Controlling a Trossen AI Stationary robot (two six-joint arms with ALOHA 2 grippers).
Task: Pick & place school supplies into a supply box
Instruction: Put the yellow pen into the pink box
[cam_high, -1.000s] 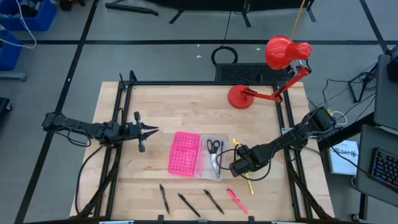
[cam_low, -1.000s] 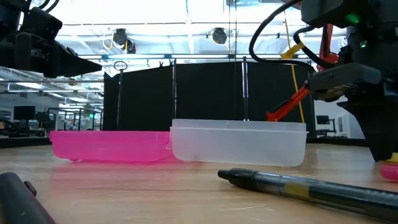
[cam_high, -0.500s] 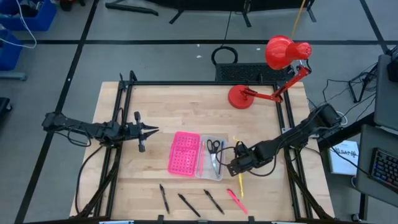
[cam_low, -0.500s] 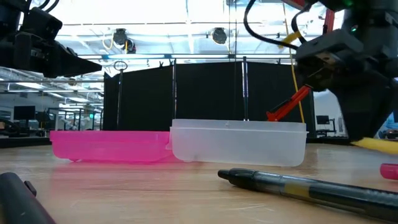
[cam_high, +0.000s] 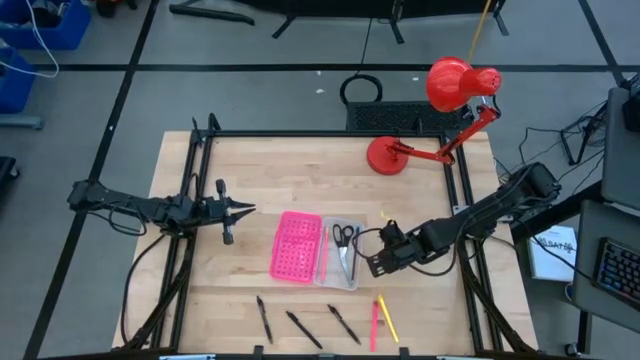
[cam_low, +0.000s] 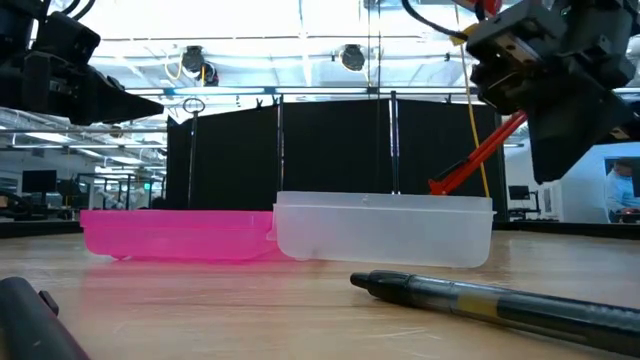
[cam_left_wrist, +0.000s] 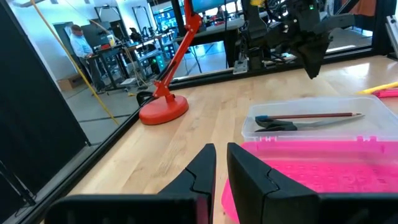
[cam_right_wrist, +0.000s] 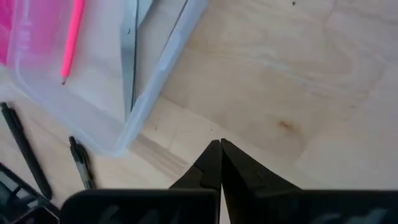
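The supply box lies open mid-table: its pink perforated lid (cam_high: 296, 246) to the left, its clear half (cam_high: 340, 255) holding black-handled scissors (cam_high: 343, 236) and a pink-red pen (cam_right_wrist: 71, 37). My right gripper (cam_high: 369, 268) hovers shut and empty just right of the clear half, above bare wood (cam_right_wrist: 219, 146). A yellow pencil (cam_high: 386, 318) and a pink pen (cam_high: 375, 322) lie side by side near the near edge. Three black pens (cam_high: 303, 328) lie left of them. My left gripper (cam_high: 245, 209) waits left of the lid, fingers drawn almost together (cam_left_wrist: 221, 149).
A red desk lamp (cam_high: 440, 120) stands at the far right corner, its base (cam_high: 387, 155) on the table. Black frame rails run along the table's sides. Bare wood lies between the box and the lamp. In the low view a black pen (cam_low: 500, 300) lies close in front.
My right gripper has risen off the table and drawn slightly toward the far edge. The yellow pencil that lay under it has moved toward the near edge and now rests beside the pink pen, which has swung round to lie alongside it.
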